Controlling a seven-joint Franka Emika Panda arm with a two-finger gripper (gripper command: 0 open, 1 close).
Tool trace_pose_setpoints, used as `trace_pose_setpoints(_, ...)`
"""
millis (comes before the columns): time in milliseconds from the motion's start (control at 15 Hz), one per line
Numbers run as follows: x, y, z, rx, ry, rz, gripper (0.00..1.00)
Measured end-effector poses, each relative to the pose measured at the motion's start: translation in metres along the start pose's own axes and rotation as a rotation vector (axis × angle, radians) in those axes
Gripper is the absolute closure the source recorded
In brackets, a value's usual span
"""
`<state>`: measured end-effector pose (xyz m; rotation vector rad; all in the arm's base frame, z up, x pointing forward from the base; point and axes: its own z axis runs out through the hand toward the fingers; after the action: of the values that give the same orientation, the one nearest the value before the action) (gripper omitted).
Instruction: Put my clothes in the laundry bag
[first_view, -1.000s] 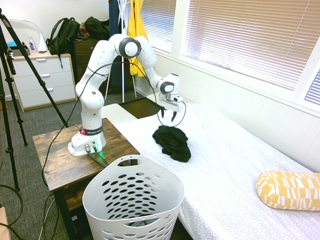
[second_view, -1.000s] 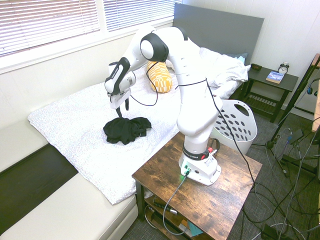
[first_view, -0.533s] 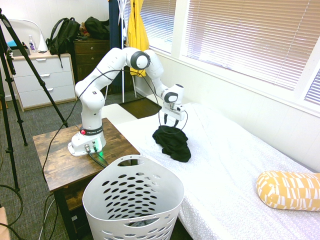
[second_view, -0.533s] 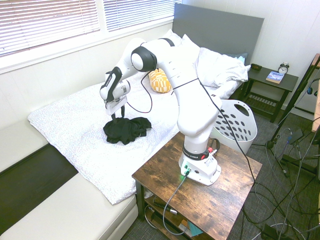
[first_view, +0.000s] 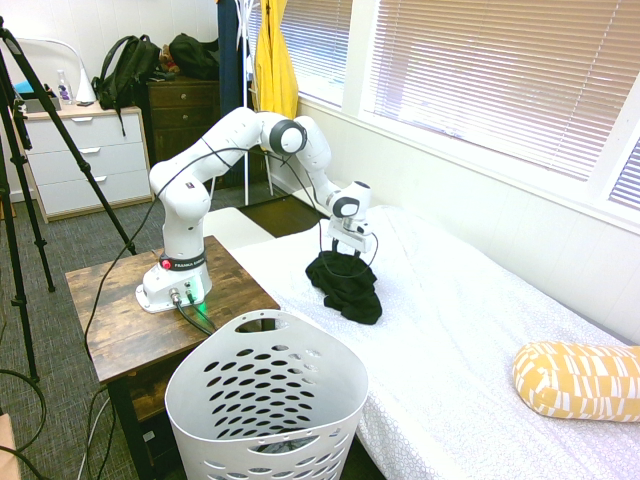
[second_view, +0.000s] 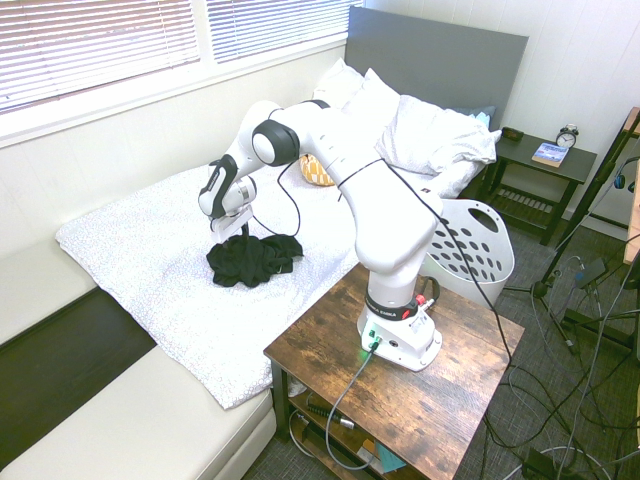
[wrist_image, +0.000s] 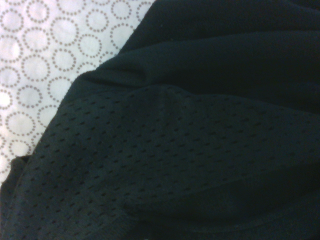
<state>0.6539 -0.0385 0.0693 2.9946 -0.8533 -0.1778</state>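
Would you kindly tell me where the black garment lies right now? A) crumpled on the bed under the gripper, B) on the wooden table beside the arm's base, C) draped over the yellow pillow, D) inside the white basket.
A: the black garment sits in a heap on the bed, with the gripper directly above it, jaws open; the basket stands apart by the bedside.
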Motion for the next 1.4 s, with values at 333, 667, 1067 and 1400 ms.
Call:
trace_pose_setpoints(333, -0.002, -0.001, 0.006, -0.013, -0.026, -0.024, 1.00)
trace_pose_setpoints(667, -0.003, -0.003, 0.005, -0.012, -0.027, -0.025, 1.00)
trace_pose_setpoints(1067, 0.000, 0.004, 0.008, -0.007, -0.034, 0.000, 1.00)
trace_pose_setpoints(1400, 0.002, 0.008, 0.007, -0.003, -0.036, 0.014, 1.00)
